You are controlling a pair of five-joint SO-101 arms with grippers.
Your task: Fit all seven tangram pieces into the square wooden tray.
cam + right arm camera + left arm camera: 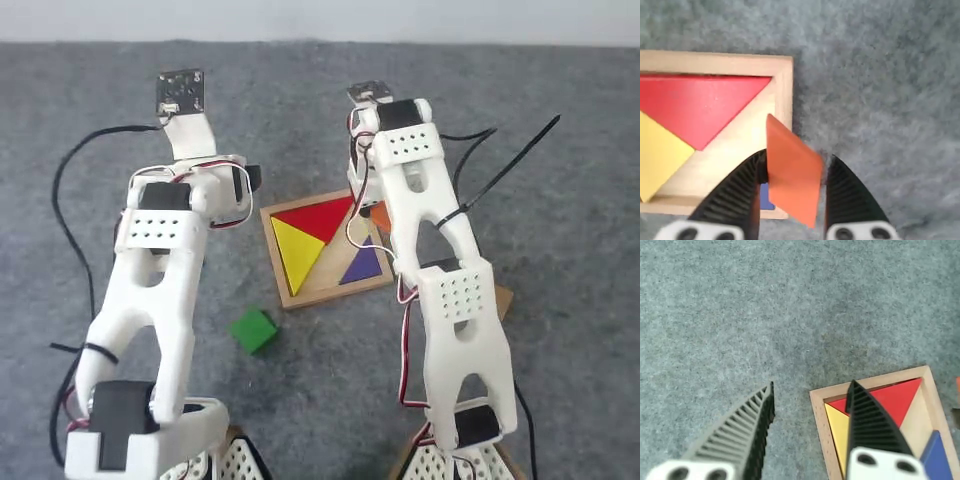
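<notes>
Right end effector clenched on orange piece, held tilted above tray rim, beside red triangle. Left end effector released, hovered over tray corner. Piece judged light, stiff, smooth; grip flat edges, may slip.

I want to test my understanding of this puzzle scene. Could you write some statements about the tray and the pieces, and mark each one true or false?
1. The red triangle lies inside the wooden tray. True.
2. The green piece lies on the carpet, outside the tray. True.
3. The right arm's jaws are empty. False: they hold the orange piece.
4. The left arm's jaws grip a piece. False: they are open, holding nothing.
</notes>
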